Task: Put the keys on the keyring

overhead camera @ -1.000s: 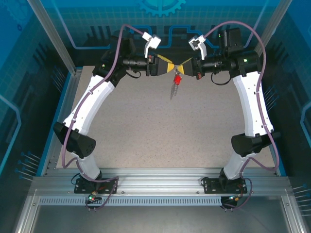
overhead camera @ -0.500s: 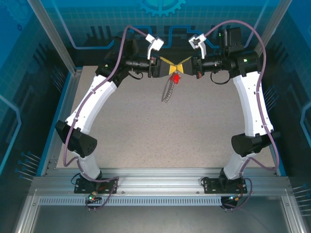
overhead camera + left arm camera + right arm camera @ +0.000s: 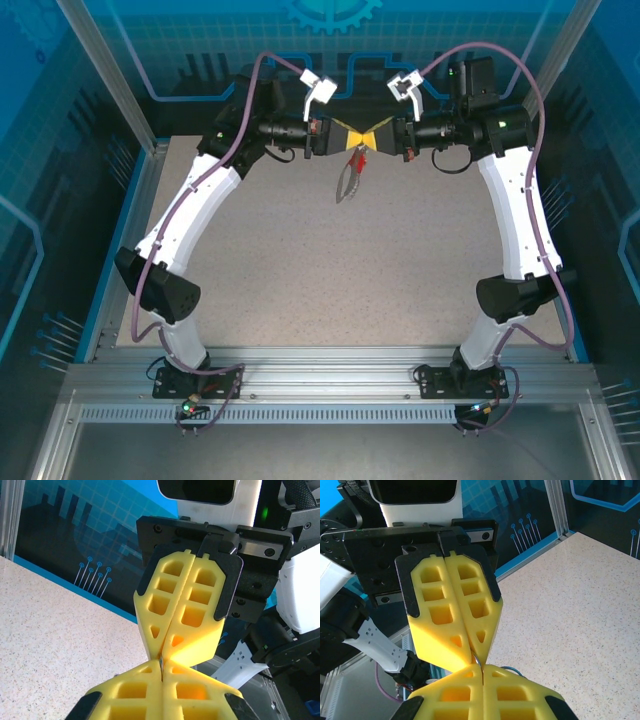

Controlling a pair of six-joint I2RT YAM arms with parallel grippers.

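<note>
Item: key-threading station, two arms over a speckled table (image 3: 300, 270). Left gripper (image 3: 350, 138): jaws pressed fully together, yellow pads flush, no gap at the seam. Right gripper (image 3: 372, 138): likewise fully closed, pads flush. Position: the two grippers meet tip to tip, raised above the far middle of the table, with the four fingertips touching at one point. Pinched article: a thin sliver of silver wire (image 3: 161, 663) shows exactly where the tips meet, and the right wrist view shows it as a short curved piece. Which pair of fingers clamps it cannot be told. Key (image 3: 356, 160): red head seen from above, just under the meeting point, hanging clear of the table. Its blade is too small to make out. Keyring (image 3: 347, 186): dark loop dangling directly below the key, apparently joined to it or hung from the same pinch. The link itself is hidden. Step in hand, as judged: working the key onto one of the small wire rings, both grippers bracing the joint. Next move calls for: small, steady motion at the tips so that the wire slides through the key's hole, with one grip kept firm throughout. Hazard: if both grips slacken together, the hanging assembly drops to the table.
</note>
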